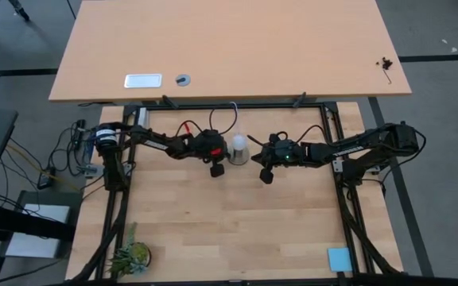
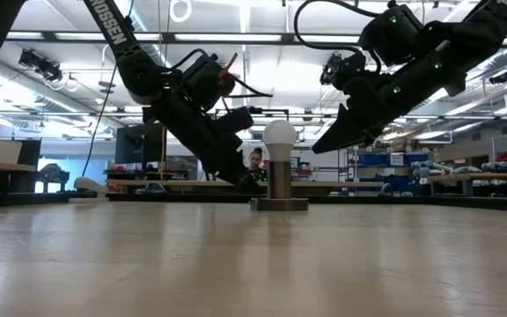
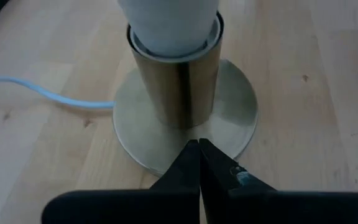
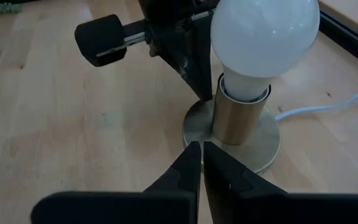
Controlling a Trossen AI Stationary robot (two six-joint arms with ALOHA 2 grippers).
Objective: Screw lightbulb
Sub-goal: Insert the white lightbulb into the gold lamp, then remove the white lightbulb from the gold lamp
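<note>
Lightbulb (image 1: 238, 143), white, pear-shaped, seated upright in brushed-metal cylindrical socket (image 4: 236, 122) on round metal base, white cord (image 3: 42, 93) trailing off; stands on pale wooden bench (image 1: 229, 230) toward its 12 o'clock edge. Left claw (image 3: 199, 163) at bulb's 9 o'clock, fingers pressed together, empty, tip down at socket base rim. Right claw (image 4: 197, 163) at bulb's 3 o'clock, fingers nearly together, holding nothing, raised above bench, apart from bulb.

Small potted plant (image 1: 130, 256), blue square pad (image 1: 339, 258), white cord (image 3: 42, 94), possibly a person (image 2: 255, 164) behind.
</note>
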